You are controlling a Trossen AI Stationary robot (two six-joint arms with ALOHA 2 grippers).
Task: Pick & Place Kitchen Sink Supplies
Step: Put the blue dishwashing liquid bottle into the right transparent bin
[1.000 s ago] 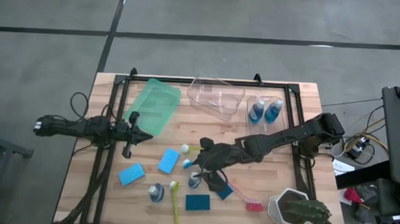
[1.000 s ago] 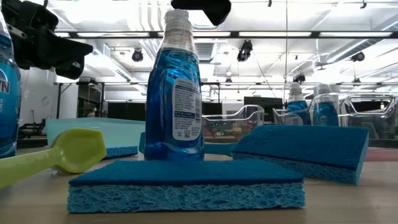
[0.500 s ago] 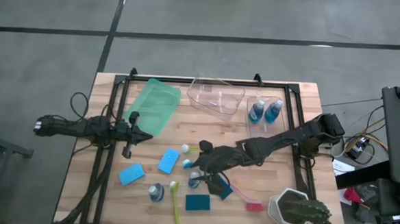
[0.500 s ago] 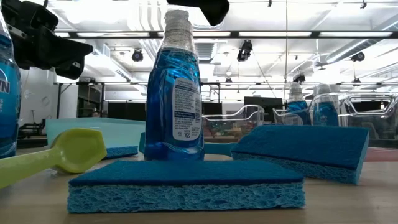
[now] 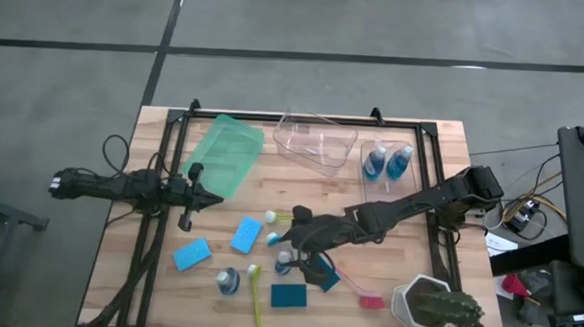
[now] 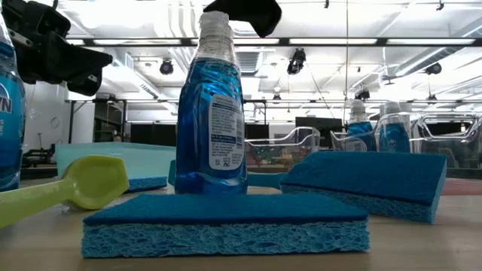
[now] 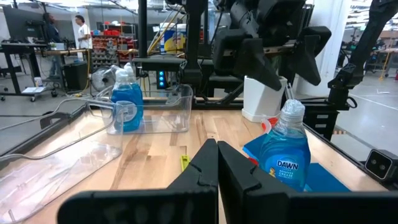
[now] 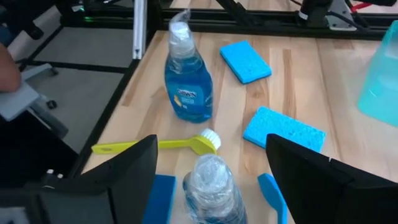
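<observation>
Four blue-liquid bottles: two stand in the small clear bin [image 5: 388,167], one [image 5: 228,279] is near the yellow-green brush [image 5: 255,300], and one [image 5: 285,260] stands directly beneath the right gripper [image 5: 289,252], whose fingers are spread wide on either side of its cap, not touching.

Four sponges lie around that central bottle: two light-blue [image 5: 192,253] [image 5: 246,234], two teal [image 5: 288,296] [image 5: 324,277].

Four brushes show, including a red one [image 5: 360,292].

The left gripper [image 5: 198,194], fingers closed and empty, waits beside the green bin [image 5: 222,155].

The cactus [image 5: 435,306] stands well apart.

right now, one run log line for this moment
right gripper open over bottle | left gripper shut, parked by green bin | bottle ungrasped
</observation>
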